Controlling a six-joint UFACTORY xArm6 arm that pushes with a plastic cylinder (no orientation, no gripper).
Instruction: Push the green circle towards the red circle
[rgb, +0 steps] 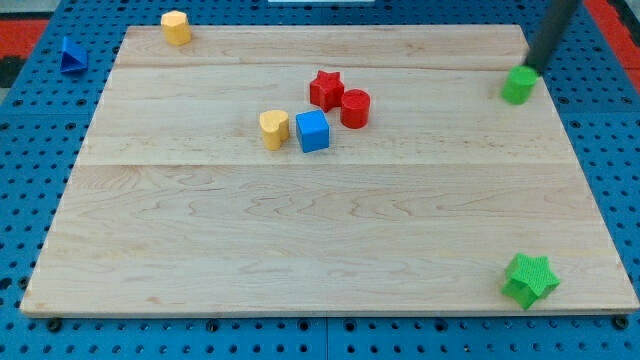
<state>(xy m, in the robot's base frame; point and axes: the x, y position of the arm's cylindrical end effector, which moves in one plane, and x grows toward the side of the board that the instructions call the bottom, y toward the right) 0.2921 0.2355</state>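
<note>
The green circle sits near the board's right edge toward the view's top. The red circle stands near the board's middle, touching the red star on its left. My rod comes down from the view's top right, and my tip is right at the green circle's upper right side.
A blue cube and a yellow heart sit just left and below the red circle. A yellow hexagon is at the board's top left. A green star is at the bottom right. A blue triangle lies off the board at left.
</note>
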